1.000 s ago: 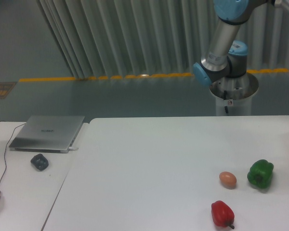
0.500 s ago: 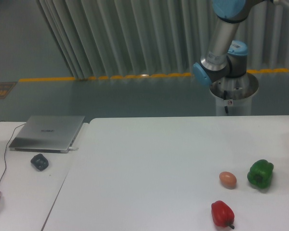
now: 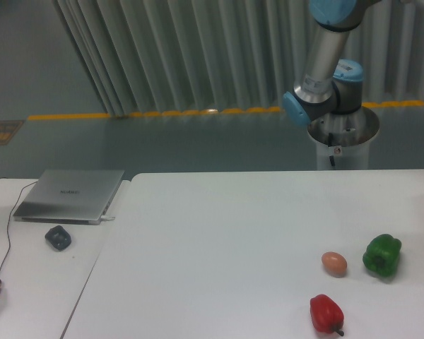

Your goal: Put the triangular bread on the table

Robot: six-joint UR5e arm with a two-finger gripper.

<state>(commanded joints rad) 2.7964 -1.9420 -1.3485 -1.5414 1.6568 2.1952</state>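
The large white table point(image 3: 219, 240) fills the lower right of the camera view. The triangular bread does not show anywhere in the view. Only the arm's lower links and base point(image 3: 324, 78) show at the top right, behind the table's far edge. The gripper is out of the frame, so its state is hidden.
An orange-brown egg point(image 3: 333, 263), a green pepper point(image 3: 382, 255) and a red pepper point(image 3: 326, 313) lie at the table's front right. A narrower white desk point(image 3: 35, 268) at the left holds a closed laptop point(image 3: 69, 195), a dark mouse point(image 3: 58, 237) and a cable.
The arm's upper link has leaned slightly left and up at the top of the frame. Nothing on the table has moved.
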